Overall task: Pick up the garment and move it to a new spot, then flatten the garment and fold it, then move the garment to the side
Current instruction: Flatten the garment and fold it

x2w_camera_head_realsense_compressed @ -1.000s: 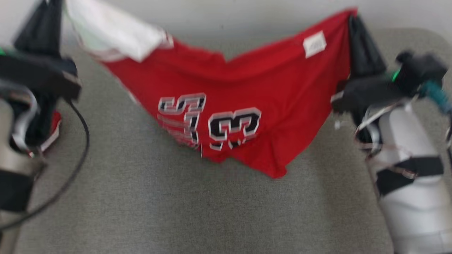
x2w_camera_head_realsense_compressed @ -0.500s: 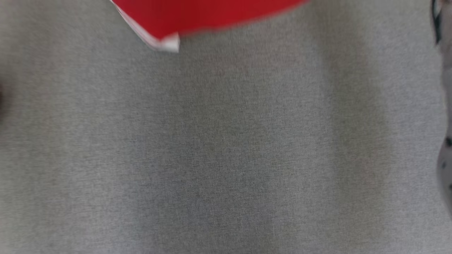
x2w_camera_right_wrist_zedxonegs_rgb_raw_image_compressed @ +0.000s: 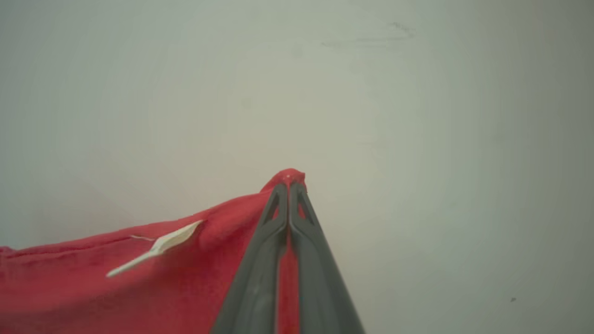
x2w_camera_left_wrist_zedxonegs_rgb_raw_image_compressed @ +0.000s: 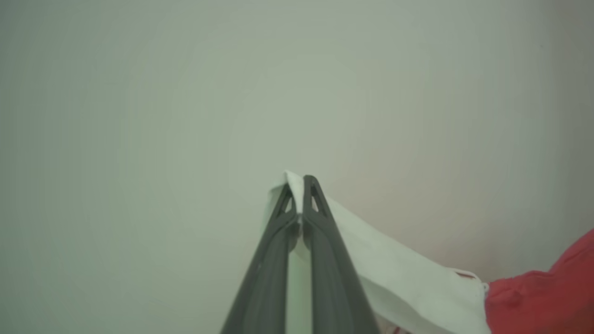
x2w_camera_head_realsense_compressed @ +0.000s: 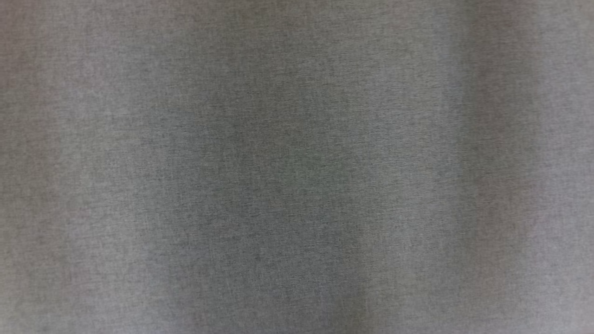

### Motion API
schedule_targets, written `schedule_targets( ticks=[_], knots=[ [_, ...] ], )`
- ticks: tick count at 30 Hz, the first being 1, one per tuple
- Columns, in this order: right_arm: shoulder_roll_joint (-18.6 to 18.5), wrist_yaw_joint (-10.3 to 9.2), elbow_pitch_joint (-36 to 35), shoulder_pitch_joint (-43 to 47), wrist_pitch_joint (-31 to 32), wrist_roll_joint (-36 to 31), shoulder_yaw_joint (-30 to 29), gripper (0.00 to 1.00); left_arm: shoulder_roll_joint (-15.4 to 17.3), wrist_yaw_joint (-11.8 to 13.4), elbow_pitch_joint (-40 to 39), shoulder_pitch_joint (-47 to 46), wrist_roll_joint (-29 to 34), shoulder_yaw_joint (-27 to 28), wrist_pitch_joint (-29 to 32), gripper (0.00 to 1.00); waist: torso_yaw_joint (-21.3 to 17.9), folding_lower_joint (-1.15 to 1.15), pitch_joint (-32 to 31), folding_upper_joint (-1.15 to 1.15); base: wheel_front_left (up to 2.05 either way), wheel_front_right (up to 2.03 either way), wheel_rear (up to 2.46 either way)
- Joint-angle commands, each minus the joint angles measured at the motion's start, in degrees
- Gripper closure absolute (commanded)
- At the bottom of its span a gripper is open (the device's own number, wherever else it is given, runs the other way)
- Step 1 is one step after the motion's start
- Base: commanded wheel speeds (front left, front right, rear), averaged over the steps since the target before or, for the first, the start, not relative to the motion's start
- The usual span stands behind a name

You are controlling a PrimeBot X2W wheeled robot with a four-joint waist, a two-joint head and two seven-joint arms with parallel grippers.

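Red garment [x2w_camera_right_wrist_zedxonegs_rgb_raw_image_compressed: 139,287] held at two ends in front of the pale wall [x2w_camera_left_wrist_zedxonegs_rgb_raw_image_compressed: 139,116].
The right gripper [x2w_camera_right_wrist_zedxonegs_rgb_raw_image_compressed: 288,185] is closed on its red corner and the left gripper [x2w_camera_left_wrist_zedxonegs_rgb_raw_image_compressed: 299,183] on its white edge, both close before the wall.

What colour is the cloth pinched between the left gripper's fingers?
The garment panel is white; left wrist view shows it best.

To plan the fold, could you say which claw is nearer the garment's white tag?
Right. The right claw pinches the red garment just beside the white tag; the left claw grips its white section.
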Motion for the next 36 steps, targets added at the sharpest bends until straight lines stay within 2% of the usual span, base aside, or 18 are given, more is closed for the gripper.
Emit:
schedule_targets(
  ticks=[1, 11, 18, 20, 22, 27, 32, 33, 36],
  knots=[
    [0.1, -0.13, 0.6, -0.9, -0.4, -0.1, 0.4, 1.0, 0.0, 0.1, 0.2, -1.9, -0.9, -0.3, -0.7, 1.0, 0.4, -0.01, 0.2, -0.02, 0.0, 0.0, 0.0],
    [-0.6, -0.13, 6.5, -4.3, -2.9, 0.7, 2.3, 1.0, -1.1, 0.1, 3.1, -5.3, -4.1, -4.0, -2.7, 1.0, 1.3, -0.01, 0.6, -0.02, 0.0, 0.0, 0.0],
    [-0.4, -0.13, 7.6, 0.6, -5.8, 3.1, 4.9, 1.0, -0.1, 0.1, 2.4, 1.8, -8.6, -4.2, -6.7, 1.0, 0.9, -0.01, -0.4, -0.02, 0.0, 0.0, 0.0],
    [-0.6, -0.13, 6.8, 3.3, -6.8, 4.3, 5.8, 1.0, 0.5, 0.1, 1.1, 5.6, -9.6, -5.1, -7.4, 1.0, 0.7, -0.01, -1.5, -0.02, 0.0, 0.0, 0.0],
    [-1.1, -0.13, 5.2, 8.9, -7.7, 6.0, 7.3, 1.0, 2.3, 0.1, -2.0, 12.2, -12.4, -4.4, -8.8, 1.0, 0.6, -0.01, -3.7, -0.02, 0.0, 0.0, 0.0],
    [-2.9, -0.13, 0.6, 20.5, -8.6, 9.8, 9.1, 1.0, 4.5, 0.5, -9.4, 26.5, -15.1, -1.7, -10.0, 1.0, 0.9, -0.01, -7.6, -0.02, 0.0, 0.0, 0.0],
    [-4.8, -0.13, -5.7, 34.2, -9.5, 13.0, 8.5, 1.0, 6.6, 4.8, -23.5, 43.7, -14.4, 4.6, -10.2, 1.0, 1.3, -0.01, -11.1, -0.02, 0.0, 0.0, 0.0],
    [-4.8, -0.13, -5.7, 34.2, -9.5, 13.0, 8.5, 1.0, 6.6, 4.8, -23.5, 43.7, -14.4, 4.6, -10.2, 1.0, 1.3, -0.01, -11.1, -0.02, 0.0, 0.0, 0.0],
    [-5.6, -0.13, -10.0, 42.6, -10.0, 13.8, 7.4, 1.0, 7.2, 8.0, -32.5, 54.8, -13.7, 8.8, -10.2, 1.0, 1.4, -0.01, -12.9, -0.02, 0.0, 0.0, 0.0]
  ],
)
